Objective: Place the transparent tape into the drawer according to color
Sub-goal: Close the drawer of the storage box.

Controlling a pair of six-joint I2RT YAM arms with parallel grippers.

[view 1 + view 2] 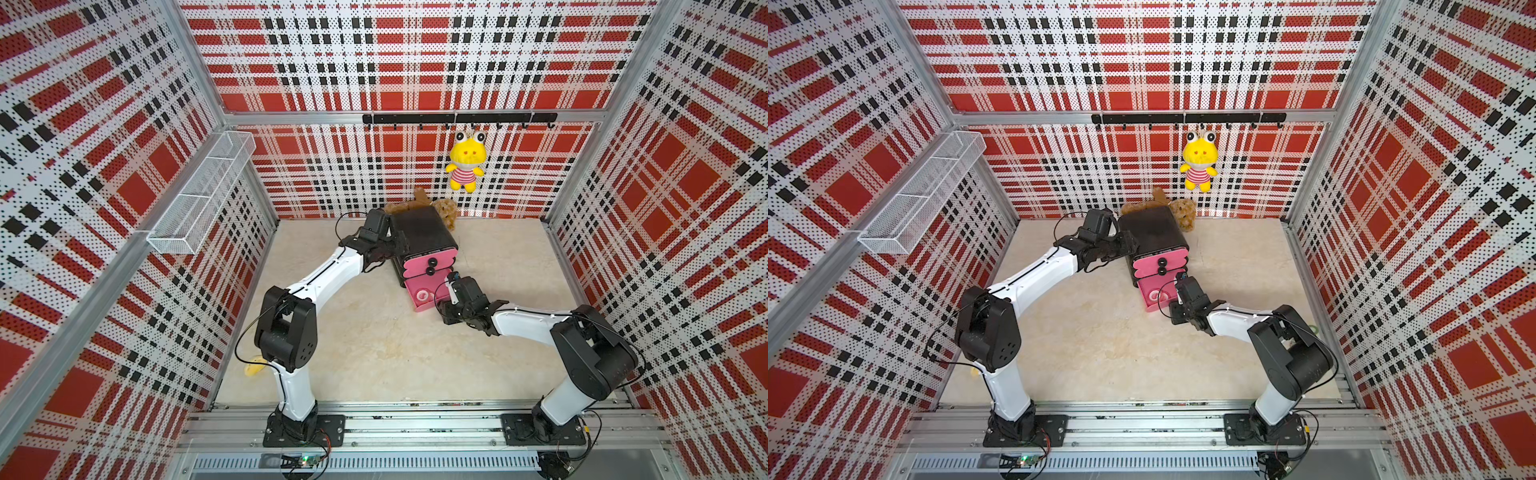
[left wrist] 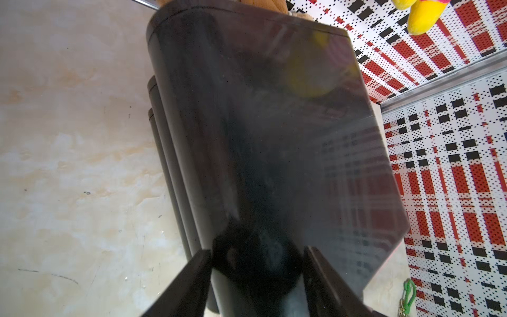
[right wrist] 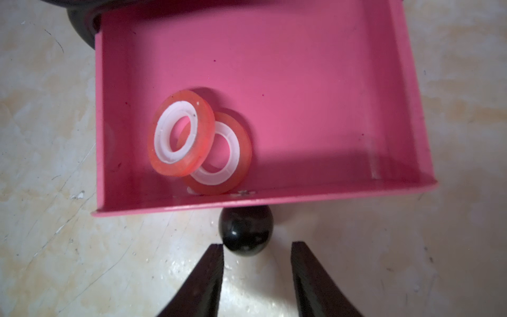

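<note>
The right claw (image 3: 258, 244) has its jaws spread, with the tips just short of the knob (image 3: 246, 232). One tip seems to touch the knob's edge, and nothing is pinched. Judgement: the claw is lined up to take the knob and push the bottom drawer (image 3: 301, 82) shut, as the knob is the only purchase on the front.

The bottom drawer is pulled out toward the near side. The tapes (image 3: 204, 145), two red-orange rings, lie inside it close behind the front wall, overlapping, one leaning on the other. They sit just beyond the knob from the right claw, a little to its left and clear of it. In a top view the tapes (image 1: 423, 296) show near the drawer's front. Their cores are white.

The upper drawers (image 1: 415, 266) are both shut.

At the left upper edge of the cabinet (image 1: 424, 232), the left claw (image 2: 258, 249) appears pressed onto the rounded corner. Judgement: this braces the cabinet against sliding while the drawer is worked.
</note>
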